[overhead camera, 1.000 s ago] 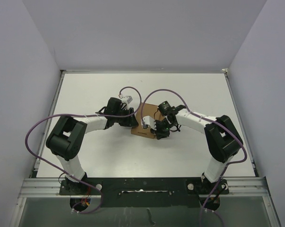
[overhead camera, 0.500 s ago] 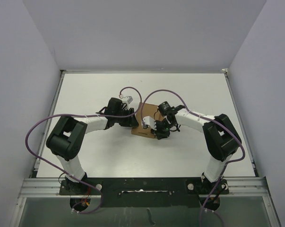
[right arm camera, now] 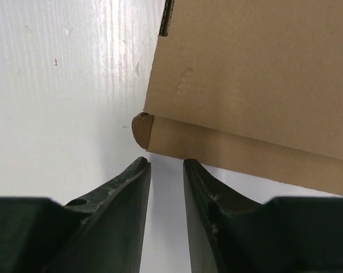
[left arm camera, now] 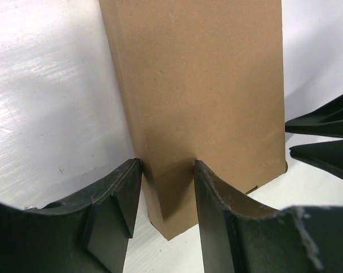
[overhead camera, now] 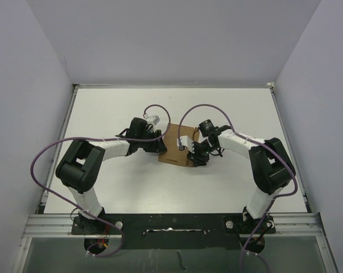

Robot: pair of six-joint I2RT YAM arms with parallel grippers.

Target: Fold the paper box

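paper box [overhead camera: 174, 147] lies near the middle of the white worktop [overhead camera: 234, 108], between the two arms, its plain brown cardboard showing no print. the left hand [overhead camera: 160, 147] reaches in from the left side and is part open at the box's near edge: in the left wrist view its two black fingers [left arm camera: 117, 205] stand on either side of a narrow section of cardboard, which fills the space between them, and a long brown panel runs away from the fingers. beyond the far corner of that panel the dark tips of the other hand show at the right border of that view.

the right hand [overhead camera: 190, 152] comes in from the right side, low over the worktop and just beside the box's right edge. its fingers [right arm camera: 131, 193] stand slightly apart, with only bare white surface in the slim gap between them; they hold nothing. just ahead of the tips sits a corner of the box, where a small rounded tab ends a narrow strip folded under a broader panel. whether the tips touch that strip cannot be told. purple cables [overhead camera: 39, 165] loop over both arms.
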